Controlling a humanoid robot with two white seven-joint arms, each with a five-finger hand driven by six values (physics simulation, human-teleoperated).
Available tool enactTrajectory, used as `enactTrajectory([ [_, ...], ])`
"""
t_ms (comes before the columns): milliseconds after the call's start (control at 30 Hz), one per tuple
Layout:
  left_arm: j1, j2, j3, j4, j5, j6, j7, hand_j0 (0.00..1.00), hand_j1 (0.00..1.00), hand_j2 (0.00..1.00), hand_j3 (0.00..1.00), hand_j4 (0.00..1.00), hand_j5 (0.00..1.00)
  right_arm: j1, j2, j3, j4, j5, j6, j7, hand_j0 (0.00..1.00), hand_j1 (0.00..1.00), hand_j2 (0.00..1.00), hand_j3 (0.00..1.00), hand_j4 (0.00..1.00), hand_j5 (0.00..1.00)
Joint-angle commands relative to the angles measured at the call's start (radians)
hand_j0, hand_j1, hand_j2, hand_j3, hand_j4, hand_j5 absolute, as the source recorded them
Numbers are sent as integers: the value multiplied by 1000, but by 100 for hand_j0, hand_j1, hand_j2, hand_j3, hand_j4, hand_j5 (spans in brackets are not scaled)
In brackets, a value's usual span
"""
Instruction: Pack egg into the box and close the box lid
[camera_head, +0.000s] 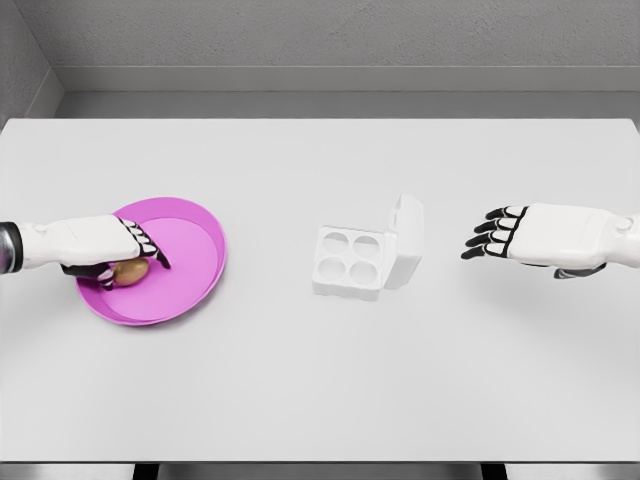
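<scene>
Egg (130, 272), brown, sits in your pink bowl (200, 262) near the left edge of the white tabletop (320, 390). Your left hand (118, 250) covers it, fingers curled around it, though whether they press it is unclear. Likely light, smooth and brittle, so cradle its sides gently. Its long axis seems to run left to right. White box (348, 262) stands mid-table with four empty cups, lid raised on its right side. Your right hand (525, 235) hovers right of it, fingers loosely apart.
</scene>
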Motion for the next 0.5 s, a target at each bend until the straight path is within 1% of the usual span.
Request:
enactTrajectory([
  [0,0,1,-2,0,3,-2,-5,67,67,67,67,67,67,0,-1,0,0,-4,2,0,100,100,100,100,100,100],
  [100,0,1,-2,0,4,-2,-5,62,62,62,62,62,62,0,-1,0,0,-4,2,0,100,100,100,100,100,100],
  [167,0,1,-2,-2,4,-2,-5,60,60,60,60,60,60,0,-1,0,0,-5,2,0,100,100,100,100,100,100],
  [233,0,3,-2,-2,4,-2,-5,55,55,55,55,55,55,0,-1,0,0,-5,2,0,100,100,100,100,100,100],
  [333,2,1,-2,-3,4,-2,-5,54,54,54,54,54,54,0,-1,0,0,-4,2,0,100,100,100,100,100,100],
  [367,2,3,-5,-3,4,-2,-5,49,49,49,49,49,49,0,-1,0,0,-4,2,0,100,100,100,100,100,100],
  [467,0,9,-5,-6,6,-2,-5,49,49,49,49,49,49,0,-1,0,0,-4,2,0,100,100,100,100,100,100],
])
